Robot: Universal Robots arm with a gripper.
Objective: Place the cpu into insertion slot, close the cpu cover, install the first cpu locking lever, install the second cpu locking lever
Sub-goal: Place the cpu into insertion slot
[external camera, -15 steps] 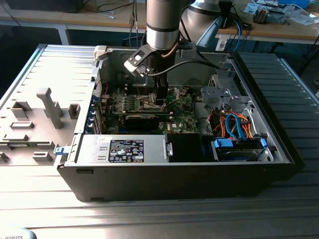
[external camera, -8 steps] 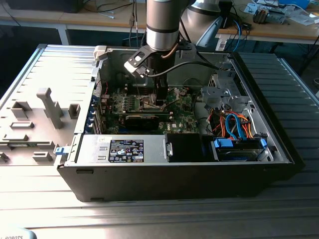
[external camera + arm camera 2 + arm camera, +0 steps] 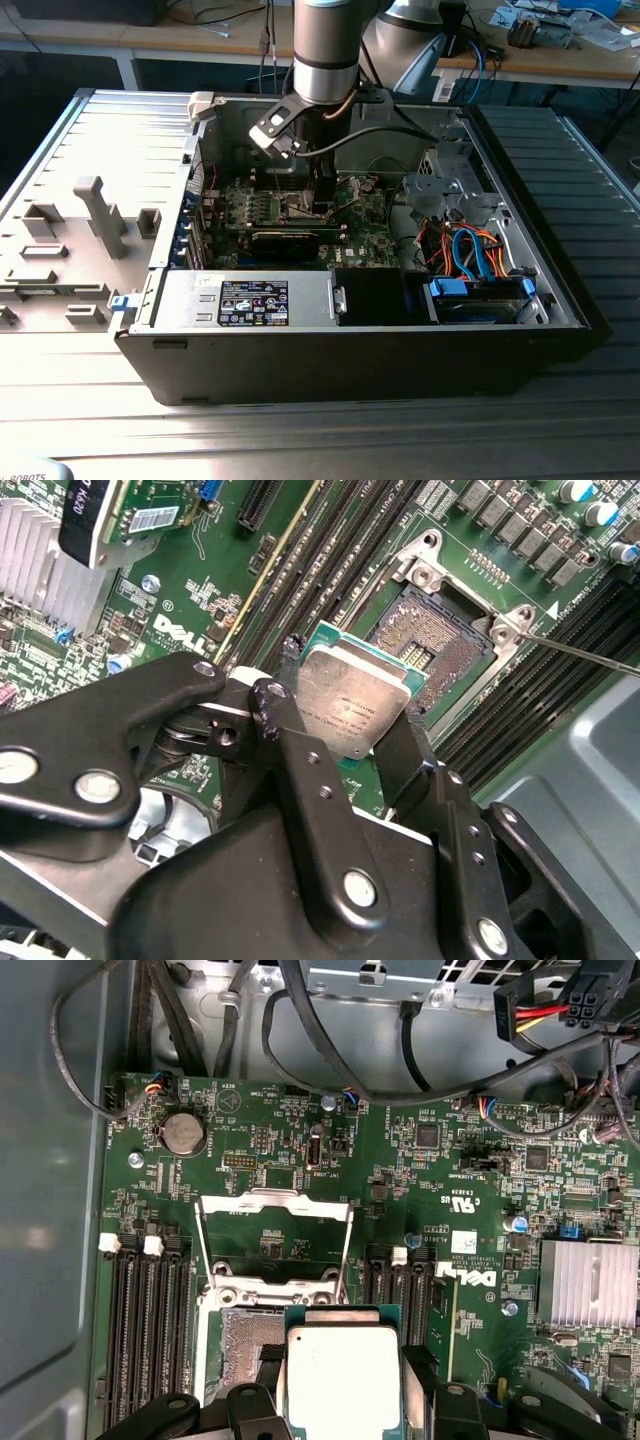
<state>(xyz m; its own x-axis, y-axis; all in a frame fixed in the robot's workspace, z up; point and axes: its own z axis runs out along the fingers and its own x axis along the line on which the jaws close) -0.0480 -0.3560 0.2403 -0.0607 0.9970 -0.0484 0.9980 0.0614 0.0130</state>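
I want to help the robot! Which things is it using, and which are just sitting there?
Job: gripper, holding the cpu by the insertion slot; the open cpu cover.
Just there: heat sink, coin battery, memory slots, blue cables.

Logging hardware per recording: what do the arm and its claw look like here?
The arm is a silver-grey cylinder with a dark band; a black cable loops off its wrist. The claw is matte black, built of flat linkage bars joined by round silver pins.
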